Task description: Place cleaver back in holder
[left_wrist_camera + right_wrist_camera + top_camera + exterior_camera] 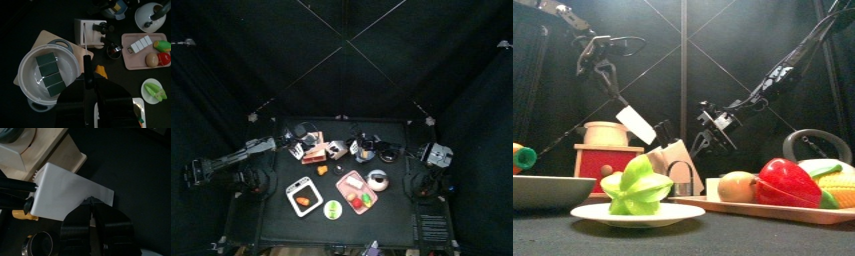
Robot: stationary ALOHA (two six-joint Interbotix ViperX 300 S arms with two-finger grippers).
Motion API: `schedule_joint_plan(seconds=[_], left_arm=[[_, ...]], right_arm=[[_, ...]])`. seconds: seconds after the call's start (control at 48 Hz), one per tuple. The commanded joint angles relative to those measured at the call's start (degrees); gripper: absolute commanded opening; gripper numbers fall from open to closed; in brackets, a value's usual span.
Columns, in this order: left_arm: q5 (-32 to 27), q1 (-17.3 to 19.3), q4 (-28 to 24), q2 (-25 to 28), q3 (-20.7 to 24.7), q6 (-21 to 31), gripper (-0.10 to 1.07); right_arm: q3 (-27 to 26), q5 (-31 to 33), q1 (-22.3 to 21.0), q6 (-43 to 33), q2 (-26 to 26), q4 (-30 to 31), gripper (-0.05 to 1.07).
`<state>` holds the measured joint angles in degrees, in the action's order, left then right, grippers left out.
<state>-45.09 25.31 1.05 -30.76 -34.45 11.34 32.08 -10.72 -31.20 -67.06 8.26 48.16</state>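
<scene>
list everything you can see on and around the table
cleaver: one, white blade, in the air over the holder
holder: one, pale block, centre rear
star fruit: one, green, on the white plate, front
pink tray: one, front right, carrying a red pepper
square dish: one, white-rimmed, front left
left gripper: one, black, raised high at left
right gripper: one, black, jaws shut on the holder

The white-bladed cleaver (70, 195) hangs tilted above the holder (607, 160), a pale block standing tilted.
</scene>
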Motion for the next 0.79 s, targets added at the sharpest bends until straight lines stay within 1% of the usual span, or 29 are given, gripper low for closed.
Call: schedule_joint_plan(seconds=[0.0, 0.771], left_arm=[[0.2, -0.8, -0.4, 0.5, 1.8, 0.1, 0.35], [0.7, -0.7, -3.2, 2.8, 3.0, -0.1, 0.35]], right_arm=[[-1.4, -0.3, -0.4, 0.1, -1.0, 0.0, 0.33], [-1.7, -0.3, -0.4, 0.1, -0.4, 0.0, 0.33]])
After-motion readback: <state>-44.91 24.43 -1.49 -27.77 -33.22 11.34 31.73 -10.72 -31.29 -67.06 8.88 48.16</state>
